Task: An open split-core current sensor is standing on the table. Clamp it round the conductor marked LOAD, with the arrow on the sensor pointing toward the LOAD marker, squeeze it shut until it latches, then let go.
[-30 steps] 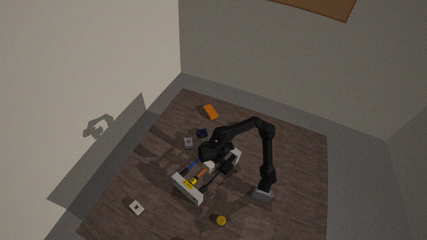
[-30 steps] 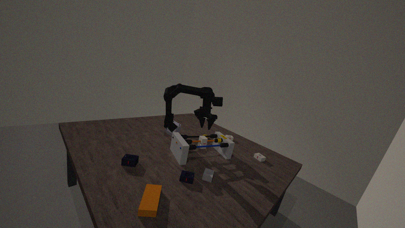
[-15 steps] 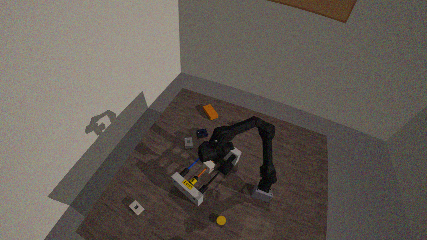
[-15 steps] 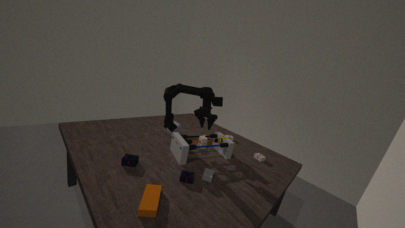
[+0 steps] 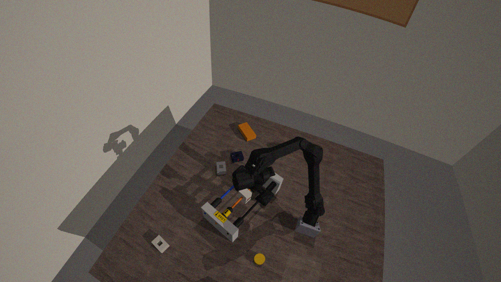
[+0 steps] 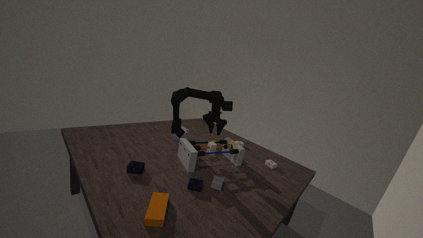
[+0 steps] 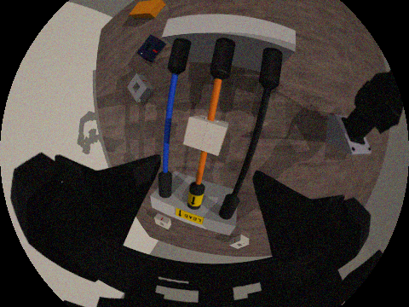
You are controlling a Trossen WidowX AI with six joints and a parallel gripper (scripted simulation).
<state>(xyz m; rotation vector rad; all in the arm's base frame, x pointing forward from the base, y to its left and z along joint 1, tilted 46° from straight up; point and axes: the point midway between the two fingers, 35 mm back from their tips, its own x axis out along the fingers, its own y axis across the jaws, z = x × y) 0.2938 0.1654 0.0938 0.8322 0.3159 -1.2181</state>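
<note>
Desk [image 5: 354, 196] [image 6: 118, 141] [image 7: 332, 51] of dark wood carries the black arm [image 5: 313, 171] [image 6: 195, 94] [image 7: 377, 102], bent over two pale end blocks [image 5: 211, 218] [image 6: 186, 156] [image 7: 230, 26]. Blue, orange and black conductors span between them. The gripper [image 6: 214, 133] [image 7: 210, 167] hangs above, pointing down, its fingers [image 6: 210, 127] wide apart and holding nothing. An orange box [image 5: 247, 131] [image 6: 156, 208] [image 7: 146, 8] lies well apart. The white sensor [image 5: 245, 194] [image 6: 209, 148] [image 7: 205, 135] sits on the orange conductor, between the end blocks; whether it is latched, I cannot tell, and its arrow is too small to read. Smallest, a yellow LOAD label [image 5: 220, 216] [image 6: 234, 142] [image 7: 189, 216] marks one end block.
</note>
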